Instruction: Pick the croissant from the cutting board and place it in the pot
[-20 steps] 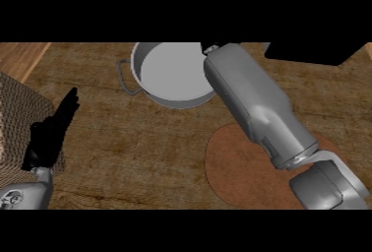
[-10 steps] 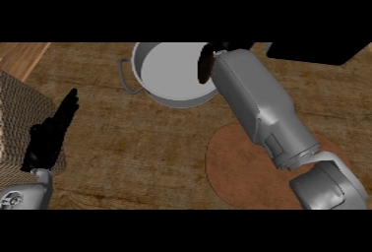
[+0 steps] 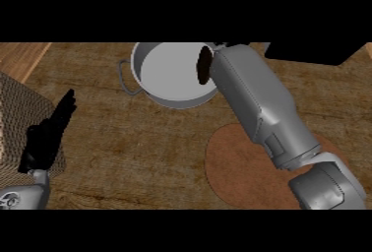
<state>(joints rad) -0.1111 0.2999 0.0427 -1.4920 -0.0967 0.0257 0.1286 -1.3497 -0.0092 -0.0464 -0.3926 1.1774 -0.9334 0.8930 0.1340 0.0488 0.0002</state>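
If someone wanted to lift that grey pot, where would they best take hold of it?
Probably by the loop handle on the pot's left side, coming in from the left. It is the only handle in view, it sticks out clear of the wall, and that side is open wooden counter. The right rim is covered by the right robot hand and forearm. The left robot hand rests open on that side.

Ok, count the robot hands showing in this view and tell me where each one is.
2. The left hand rests open at the view's left edge, fingers pointing up. The right hand shows only as a dark sliver over the pot, mostly hidden behind its forearm.
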